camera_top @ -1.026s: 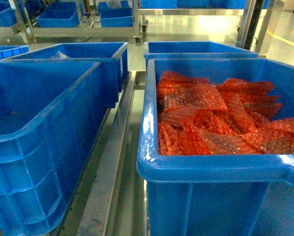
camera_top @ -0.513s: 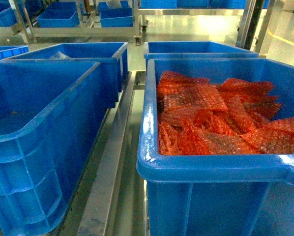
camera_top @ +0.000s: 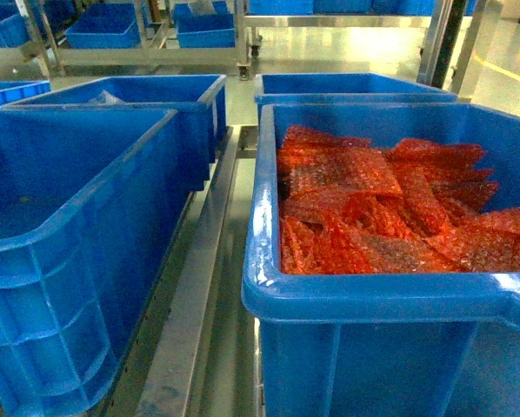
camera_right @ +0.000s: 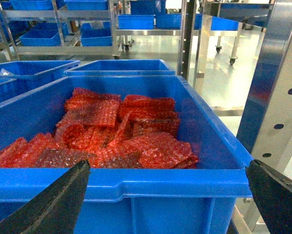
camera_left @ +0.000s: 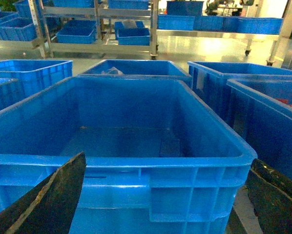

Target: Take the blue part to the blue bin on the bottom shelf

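The bins sit in 2 rows with a steel rail [camera_top: 195, 287] running between them, probably so each hand can work its own side; the left hand [camera_left: 160, 204] hangs just in front of the near wall of an open blue bin [camera_left: 121, 161], level with its rim, fingers spread wide to either edge of the view and holding nothing; the floor of that bin looks bare apart from a faint dark patch I cannot identify; the right hand [camera_right: 165, 204] is posed the same way before the neighbouring bin [camera_right: 136, 187], fingers [camera_right: 48, 204] apart and empty, camera looking level over the rim onto a heap of red bubble-wrap pouches [camera_right: 112, 136] piled loosely against one another; no blue part can be picked out in any view, so where it lies I cannot tell; a perforated steel upright [camera_right: 278, 97] stands just right of the red-filled bin; more racks with blue bins stand well apart across the floor
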Robot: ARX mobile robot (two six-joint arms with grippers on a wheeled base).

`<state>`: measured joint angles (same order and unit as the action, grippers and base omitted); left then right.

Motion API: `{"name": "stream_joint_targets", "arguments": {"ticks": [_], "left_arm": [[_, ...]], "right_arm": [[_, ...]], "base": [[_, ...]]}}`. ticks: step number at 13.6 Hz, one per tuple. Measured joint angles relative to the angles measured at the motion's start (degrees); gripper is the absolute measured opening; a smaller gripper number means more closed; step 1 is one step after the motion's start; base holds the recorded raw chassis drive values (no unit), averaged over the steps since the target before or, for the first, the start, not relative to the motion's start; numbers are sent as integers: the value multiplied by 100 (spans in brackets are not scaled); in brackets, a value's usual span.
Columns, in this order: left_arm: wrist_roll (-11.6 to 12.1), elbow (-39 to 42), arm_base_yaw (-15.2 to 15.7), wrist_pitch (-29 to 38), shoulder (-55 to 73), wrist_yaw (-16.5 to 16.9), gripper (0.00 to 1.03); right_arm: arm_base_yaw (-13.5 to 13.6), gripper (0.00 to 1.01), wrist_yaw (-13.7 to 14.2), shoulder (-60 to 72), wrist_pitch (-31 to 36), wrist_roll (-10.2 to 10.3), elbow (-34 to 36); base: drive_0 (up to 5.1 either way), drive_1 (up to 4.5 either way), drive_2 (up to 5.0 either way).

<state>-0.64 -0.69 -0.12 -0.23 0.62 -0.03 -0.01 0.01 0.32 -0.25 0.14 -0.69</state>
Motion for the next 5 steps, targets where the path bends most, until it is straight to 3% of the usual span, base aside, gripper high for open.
{"name": "stream_joint_targets", "arguments": {"ticks": [5], "left_arm": [[2,0,0,0,0,0,98]], "right_arm": [[0,98,0,0,0,2,0]], "base": [[0,0,0]]}}
